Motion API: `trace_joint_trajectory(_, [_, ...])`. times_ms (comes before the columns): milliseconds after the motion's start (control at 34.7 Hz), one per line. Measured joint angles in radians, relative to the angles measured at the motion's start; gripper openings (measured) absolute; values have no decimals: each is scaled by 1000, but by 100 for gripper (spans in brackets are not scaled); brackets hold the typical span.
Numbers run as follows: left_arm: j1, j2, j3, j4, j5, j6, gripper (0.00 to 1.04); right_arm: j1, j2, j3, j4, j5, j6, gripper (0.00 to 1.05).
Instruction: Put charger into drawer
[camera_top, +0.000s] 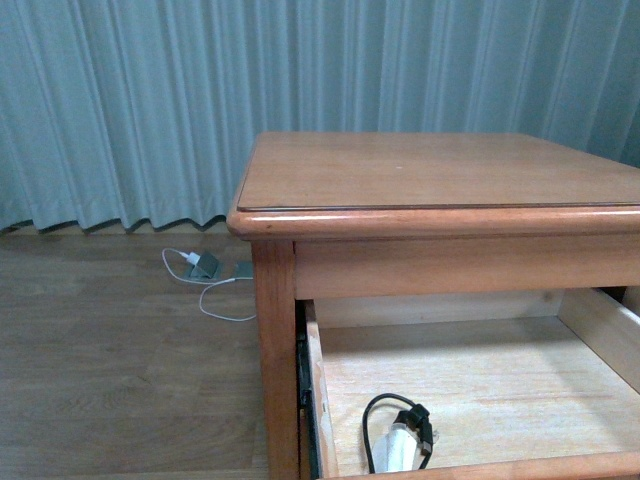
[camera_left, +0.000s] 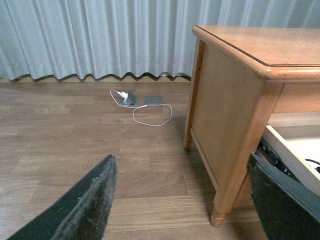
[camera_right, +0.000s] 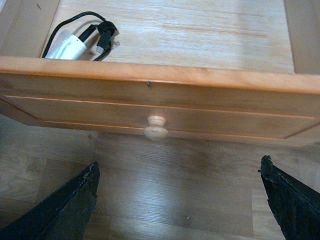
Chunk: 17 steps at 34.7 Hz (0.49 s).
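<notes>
The white charger (camera_top: 398, 450) with its black cable lies inside the open upper drawer (camera_top: 480, 385), near the front left corner. It also shows in the right wrist view (camera_right: 67, 46), behind the drawer front (camera_right: 150, 107) and its round wooden knob (camera_right: 156, 126). My right gripper (camera_right: 179, 172) is open and empty, in front of the drawer front over the floor. My left gripper (camera_left: 182, 165) is open and empty, off the cabinet's left side above the floor. Neither arm shows in the front view.
The honey-coloured cabinet (camera_top: 430, 175) stands on a wood floor before grey-blue curtains (camera_top: 120, 100). A white plug with white cable and a grey device (camera_top: 205, 266) lies on the floor at the curtain's foot, also in the left wrist view (camera_left: 131, 97). A cabinet leg (camera_left: 222, 205) stands near my left gripper.
</notes>
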Motion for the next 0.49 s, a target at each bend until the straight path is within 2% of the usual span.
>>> trace_joint_trajectory(115, [0, 0, 0, 0, 0, 1, 100, 74, 228, 51, 121, 23, 54, 96])
trace_joint_trajectory(490, [0, 0, 0, 0, 0, 2, 98, 162, 704, 220, 447, 185, 183, 96])
